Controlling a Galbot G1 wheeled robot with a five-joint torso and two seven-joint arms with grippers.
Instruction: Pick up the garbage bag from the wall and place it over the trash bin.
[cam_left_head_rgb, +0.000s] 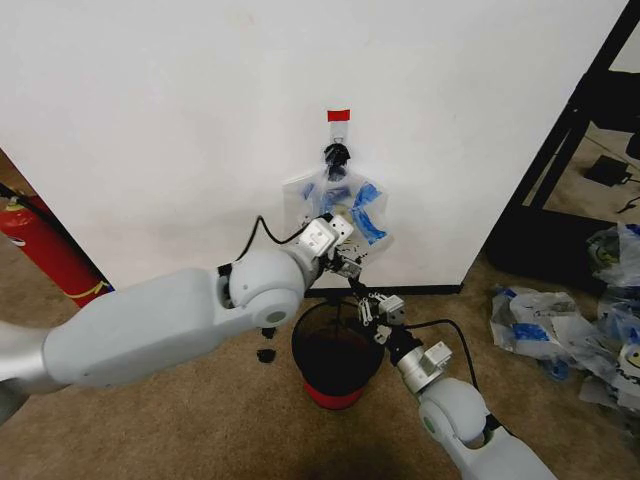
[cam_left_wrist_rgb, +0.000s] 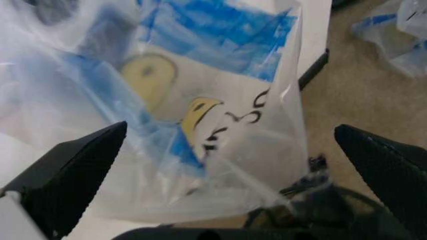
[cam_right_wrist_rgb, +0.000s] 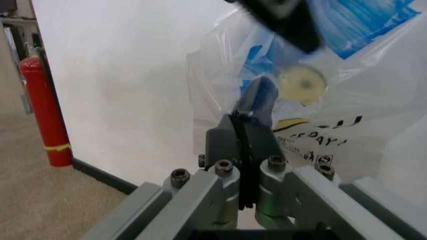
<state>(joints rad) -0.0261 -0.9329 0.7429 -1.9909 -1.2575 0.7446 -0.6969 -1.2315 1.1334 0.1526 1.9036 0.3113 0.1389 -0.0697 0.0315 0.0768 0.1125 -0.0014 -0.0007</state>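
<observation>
step: grabbing garbage bag (cam_left_head_rgb: 345, 215) off wall | left end effector (cam_left_wrist_rgb: 227, 145) apart at bag | right end effector (cam_right_wrist_rgb: 250, 125) closed below bag, above trash bin (cam_left_head_rgb: 335, 355) | next: close left, unhook

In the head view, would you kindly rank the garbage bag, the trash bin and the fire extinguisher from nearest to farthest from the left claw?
From the left claw:
1. Garbage bag, hanging on the wall right at it.
2. Trash bin, on the floor just below.
3. Fire extinguisher, far off by the wall's left end.
</observation>
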